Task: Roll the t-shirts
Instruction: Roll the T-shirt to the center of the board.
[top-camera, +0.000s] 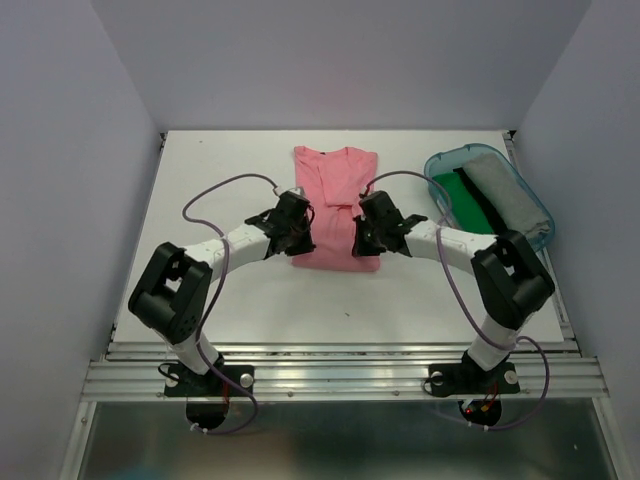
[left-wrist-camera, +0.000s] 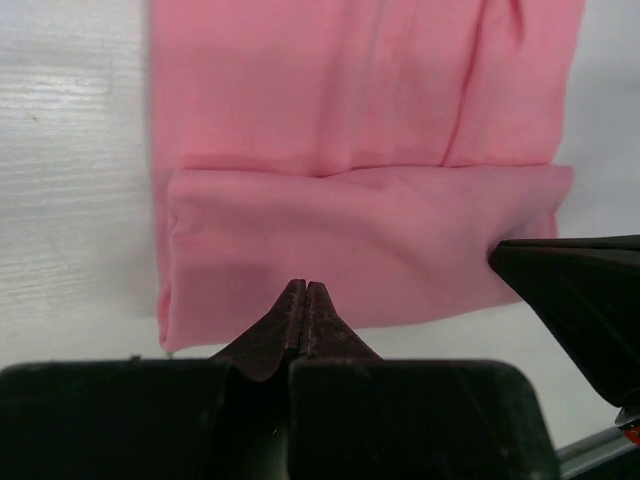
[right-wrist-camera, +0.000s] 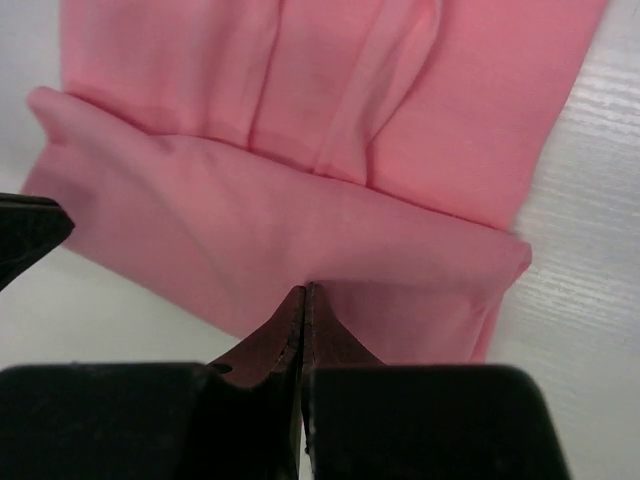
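A salmon-pink t-shirt (top-camera: 334, 190) lies flat mid-table, neck toward the far side. Its near hem is turned over into a thick band (left-wrist-camera: 360, 240) (right-wrist-camera: 300, 240). My left gripper (top-camera: 303, 238) (left-wrist-camera: 304, 284) is shut, its tips resting on the left half of that band. On the right half my right gripper (top-camera: 363, 238) (right-wrist-camera: 306, 288) is also shut, its tips touching the cloth. No cloth shows between either pair of jaws. A green t-shirt (top-camera: 466, 200) and a grey one (top-camera: 505, 192) lie in the tub.
A translucent teal tub (top-camera: 440, 163) stands at the back right of the white table (top-camera: 200, 290). Each wrist view shows the other gripper's dark finger at its edge (left-wrist-camera: 580, 300) (right-wrist-camera: 25, 228). Grey walls close in three sides.
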